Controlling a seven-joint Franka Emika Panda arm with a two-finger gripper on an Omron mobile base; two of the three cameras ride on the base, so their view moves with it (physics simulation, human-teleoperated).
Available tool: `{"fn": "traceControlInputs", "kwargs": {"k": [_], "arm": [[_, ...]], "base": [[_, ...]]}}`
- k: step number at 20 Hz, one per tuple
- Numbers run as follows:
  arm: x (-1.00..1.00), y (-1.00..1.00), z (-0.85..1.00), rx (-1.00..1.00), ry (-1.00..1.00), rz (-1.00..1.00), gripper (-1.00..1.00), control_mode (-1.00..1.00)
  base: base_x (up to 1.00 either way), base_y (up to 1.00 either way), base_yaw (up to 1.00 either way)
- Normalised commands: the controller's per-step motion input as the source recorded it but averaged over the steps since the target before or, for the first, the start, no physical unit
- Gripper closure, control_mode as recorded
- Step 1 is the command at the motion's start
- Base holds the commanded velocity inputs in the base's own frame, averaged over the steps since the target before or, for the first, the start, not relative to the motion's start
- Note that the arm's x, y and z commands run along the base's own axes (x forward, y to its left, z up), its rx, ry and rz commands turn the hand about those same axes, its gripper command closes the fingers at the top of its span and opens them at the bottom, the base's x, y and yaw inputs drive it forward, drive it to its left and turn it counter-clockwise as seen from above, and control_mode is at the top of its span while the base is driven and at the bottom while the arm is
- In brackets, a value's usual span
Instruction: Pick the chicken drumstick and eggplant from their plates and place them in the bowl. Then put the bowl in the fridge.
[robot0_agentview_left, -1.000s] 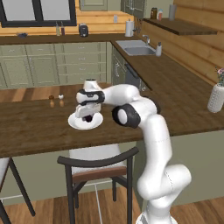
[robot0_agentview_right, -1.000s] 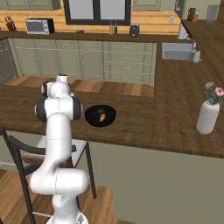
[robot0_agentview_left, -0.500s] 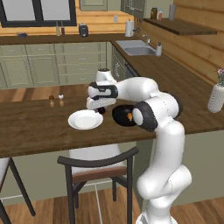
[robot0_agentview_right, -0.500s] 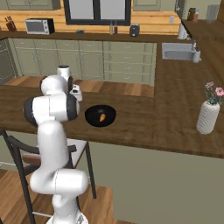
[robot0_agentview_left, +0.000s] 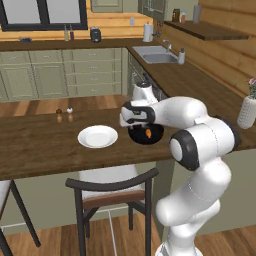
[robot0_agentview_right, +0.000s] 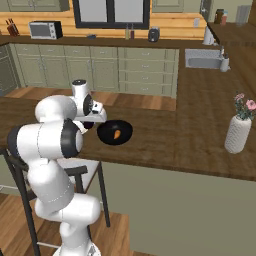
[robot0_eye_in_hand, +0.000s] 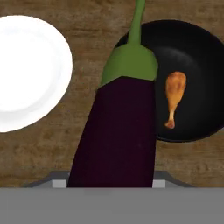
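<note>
My gripper (robot0_agentview_left: 132, 124) is shut on the eggplant (robot0_eye_in_hand: 118, 131), a dark purple oval with a green stem cap, and holds it above the wooden counter. In the hand view the eggplant hangs over the left rim of the black bowl (robot0_eye_in_hand: 199, 57) and the fingertips show on either side of it. The orange-brown chicken drumstick (robot0_eye_in_hand: 174, 98) lies inside the bowl (robot0_agentview_left: 155, 134). The bare white plate (robot0_eye_in_hand: 26, 74) sits to the bowl's left (robot0_agentview_left: 97, 136). From the right base view the bowl (robot0_agentview_right: 106, 132) with the drumstick (robot0_agentview_right: 116, 134) is just right of my hand. The fridge is out of view.
Two small shakers (robot0_agentview_left: 64, 115) stand on the counter behind the white plate. A chair (robot0_agentview_left: 112, 185) is tucked under the counter's near edge. A vase with flowers (robot0_agentview_right: 237, 131) stands far right. A sink (robot0_agentview_left: 155, 54) is on the back counter.
The arm has swung from above the white plate rightward to the bowl's left rim, carrying the eggplant. The white plate is now bare.
</note>
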Motion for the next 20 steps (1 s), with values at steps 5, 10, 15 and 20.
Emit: {"fn": "traceControlInputs", "kwargs": {"k": [5,10,15,20], "arm": [[0.13,-0.56,-0.05,0.0,0.08,-0.07,1.0,-1.0],[0.53,-0.17,-0.04,0.0,0.03,0.0,1.0,-1.0],[0.7,-0.22,-0.14,0.0,0.07,0.0,1.0,-1.0],[0.39,-0.22,-0.3,0.0,0.08,0.0,1.0,-1.0]], "base": [[0.0,0.0,0.0],[0.0,0.0,0.0],[0.0,0.0,0.0],[0.0,0.0,0.0]]}}
